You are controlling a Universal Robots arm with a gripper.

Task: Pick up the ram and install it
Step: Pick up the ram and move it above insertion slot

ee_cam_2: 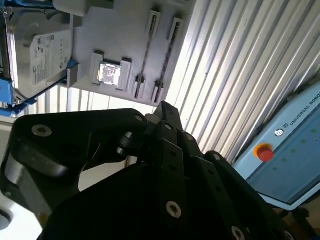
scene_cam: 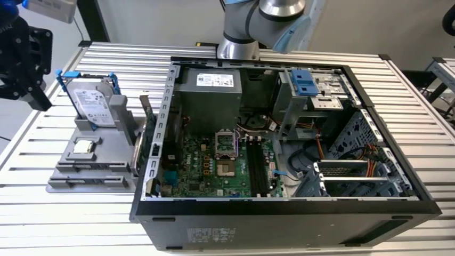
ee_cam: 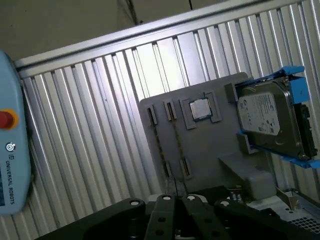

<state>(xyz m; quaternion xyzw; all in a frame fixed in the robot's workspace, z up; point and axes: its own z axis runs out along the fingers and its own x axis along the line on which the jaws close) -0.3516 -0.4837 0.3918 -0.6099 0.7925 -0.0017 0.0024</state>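
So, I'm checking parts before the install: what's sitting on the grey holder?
The grey holder carries the hard drive in its blue frame, the processor chip, and two thin edge-on strips, possibly the ram. The pincer covers one edge.

Claw (scene_cam: 27, 74) cut off at exterior view's left edge; arm (scene_cam: 265, 24) cropped above.

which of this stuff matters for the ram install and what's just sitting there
For the job: ram, on edge in the grey holder; black motherboard slots.
Lying about: hard drive, processor chip, blue control box.
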